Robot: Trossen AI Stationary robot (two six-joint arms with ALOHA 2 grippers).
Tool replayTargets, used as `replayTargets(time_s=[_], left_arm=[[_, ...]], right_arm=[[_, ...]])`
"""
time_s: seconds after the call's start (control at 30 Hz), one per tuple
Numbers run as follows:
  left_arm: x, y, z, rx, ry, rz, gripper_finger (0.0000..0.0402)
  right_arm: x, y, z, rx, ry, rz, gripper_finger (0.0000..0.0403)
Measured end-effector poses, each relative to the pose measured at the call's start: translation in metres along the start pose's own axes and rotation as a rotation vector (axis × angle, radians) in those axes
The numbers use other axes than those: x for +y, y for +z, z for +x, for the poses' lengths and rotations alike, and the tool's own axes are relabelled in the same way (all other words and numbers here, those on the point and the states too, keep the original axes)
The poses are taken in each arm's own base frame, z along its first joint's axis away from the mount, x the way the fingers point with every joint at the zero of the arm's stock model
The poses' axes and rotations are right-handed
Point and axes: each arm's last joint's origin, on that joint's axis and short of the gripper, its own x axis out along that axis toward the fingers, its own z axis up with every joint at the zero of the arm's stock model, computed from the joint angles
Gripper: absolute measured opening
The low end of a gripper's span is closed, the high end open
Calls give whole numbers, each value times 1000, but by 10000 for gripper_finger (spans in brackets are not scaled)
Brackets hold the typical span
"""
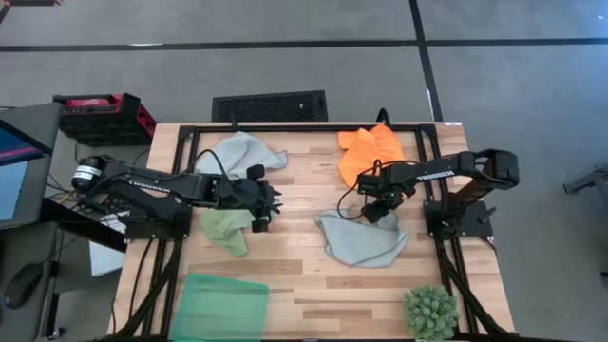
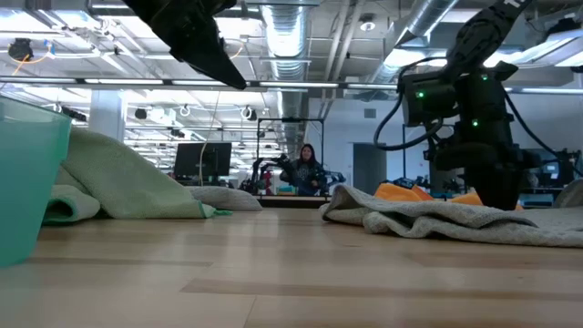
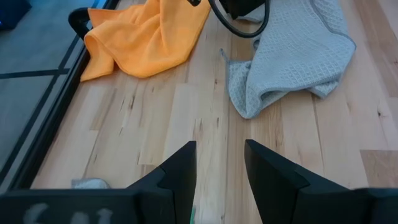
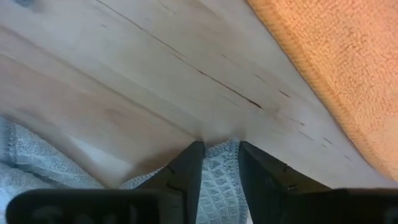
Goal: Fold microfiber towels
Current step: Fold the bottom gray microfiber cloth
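A pale grey-blue towel [image 1: 361, 239] lies rumpled on the table right of centre. My right gripper [image 1: 380, 213] points down at its far corner [image 4: 219, 169], open, one finger on each side of that corner. An orange towel [image 1: 372, 152] lies crumpled just beyond it. My left gripper [image 3: 219, 168] hangs open above bare wood at centre left, holding nothing. A light green towel [image 1: 226, 228] lies bunched on the table beside it. A second grey-blue towel [image 1: 245, 152] lies at the far left. My right gripper comes down from above with the grey-blue towel's far corner [image 4: 217, 155] between its two fingers, which stand a little apart. Whether the fingertips [image 4: 191, 163] touch the cloth, I cannot tell. The towel lies slack on the table.
A translucent green tray [image 1: 223, 306] stands at the near left edge and a spiky green plant [image 1: 432, 312] at the near right. Bare wood lies between the two grippers. A person [image 2: 305, 169] stands far back in the room.
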Motion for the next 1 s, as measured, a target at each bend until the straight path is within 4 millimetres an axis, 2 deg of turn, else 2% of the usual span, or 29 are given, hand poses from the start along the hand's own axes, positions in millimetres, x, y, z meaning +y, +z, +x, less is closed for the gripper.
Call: replayTargets(time_s=[0.1,0.27,0.43,0.6,0.77,1.0], left_arm=[[0,-1,0,10,0,3,128],[0,-2,0,15,-1,5,128],[0,-2,0,16,-1,20,128],[-2,-3,6,34,-2,52,128],[-10,-9,31,81,-8,109,128],[-26,-12,61,44,-58,215,128]], right_arm=[[0,0,-5,-34,3,-9,91],[3,-3,-16,-189,-64,-46,12],[9,-8,-30,-283,-77,-73,8],[16,-8,-54,-394,-51,-86,6],[23,-10,-82,-514,-20,-119,4],[21,-16,-118,-644,-17,-126,2]])
